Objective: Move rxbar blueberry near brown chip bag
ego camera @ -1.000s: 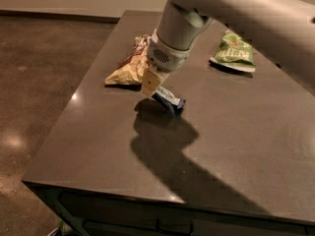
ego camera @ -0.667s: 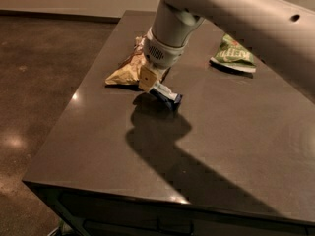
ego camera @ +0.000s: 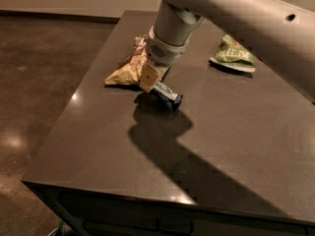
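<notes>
The rxbar blueberry (ego camera: 168,95), a small dark blue wrapper, sticks out to the right from under my gripper (ego camera: 150,82), tilted and just above or on the dark table (ego camera: 98,146). The gripper reaches down from the pale arm (ego camera: 236,14) and is opening at the bar's left end. One tan finger (ego camera: 147,76) shows in front. The brown chip bag (ego camera: 126,69), crinkled with a pale yellow lower part, lies just left of and behind the gripper, partly hidden by the wrist. The bar is close to the bag's right edge.
A green chip bag (ego camera: 231,56) lies at the back right of the table. The arm casts a large shadow (ego camera: 167,141) across the table's middle. The table's left edge (ego camera: 59,117) and front edge drop off to a brown floor.
The gripper and the blue bar have shifted a little left and back toward the brown chip bag. The bags have not moved.
</notes>
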Robot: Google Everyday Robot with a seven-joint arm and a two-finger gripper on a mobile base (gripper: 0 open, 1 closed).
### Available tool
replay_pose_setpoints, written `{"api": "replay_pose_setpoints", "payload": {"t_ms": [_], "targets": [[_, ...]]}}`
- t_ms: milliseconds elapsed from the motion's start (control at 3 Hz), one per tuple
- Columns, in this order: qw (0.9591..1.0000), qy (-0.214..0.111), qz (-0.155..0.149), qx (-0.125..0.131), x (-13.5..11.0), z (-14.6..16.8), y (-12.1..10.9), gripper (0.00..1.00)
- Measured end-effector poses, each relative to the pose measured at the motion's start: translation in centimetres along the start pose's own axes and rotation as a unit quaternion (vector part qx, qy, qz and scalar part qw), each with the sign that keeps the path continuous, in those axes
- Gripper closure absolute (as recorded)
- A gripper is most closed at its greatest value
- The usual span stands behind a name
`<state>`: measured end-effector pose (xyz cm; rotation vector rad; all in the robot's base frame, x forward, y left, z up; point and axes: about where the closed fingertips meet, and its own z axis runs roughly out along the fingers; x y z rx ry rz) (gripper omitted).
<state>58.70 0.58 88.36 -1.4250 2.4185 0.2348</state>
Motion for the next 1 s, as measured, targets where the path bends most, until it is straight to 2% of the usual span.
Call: {"api": "replay_pose_setpoints", "payload": {"t_ms": [333,667,1000], "targets": [[1.0,0.0,-0.001,0.0,-0.05,0.05,0.07,0.16],[1.0,0.0,-0.002,0.0,-0.1,0.1,0.15,0.0],[1.0,0.0,-0.002,0.0,-0.1,0.1,0.15,0.0]]}}
